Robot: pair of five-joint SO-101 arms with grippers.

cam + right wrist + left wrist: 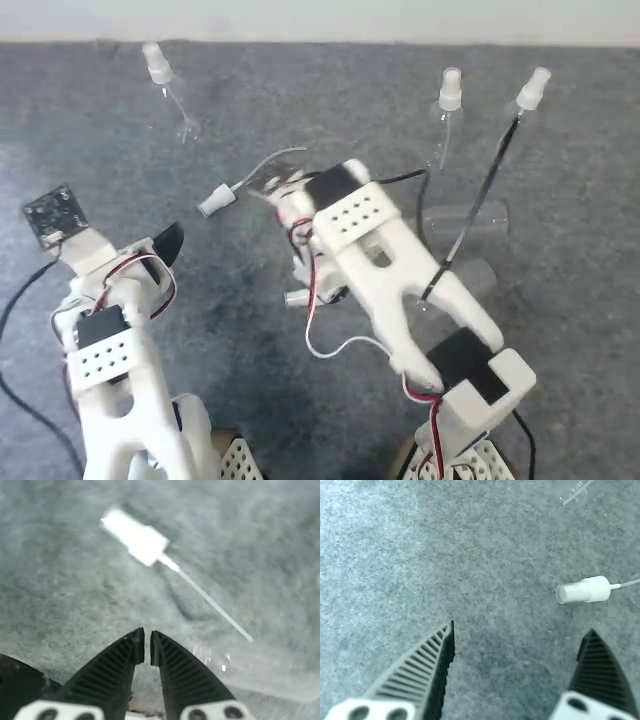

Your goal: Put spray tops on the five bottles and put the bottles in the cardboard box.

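spray top [583, 590] white | carpet [420, 555] grey speckled | jaws black ribbed

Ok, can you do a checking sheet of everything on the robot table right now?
Surface: grey carpet-like table top.
Job's things: three upright spray tops at the far side; two loose spray tops lying flat; clear bottles lying down.
Clutter: nothing seen.
Grippers: left gripper open over bare table near a loose spray top; right gripper shut, holding nothing.
Cables: black cable crossing the right arm; white wire looping beneath it.
Surroundings: pale strip beyond the far edge.
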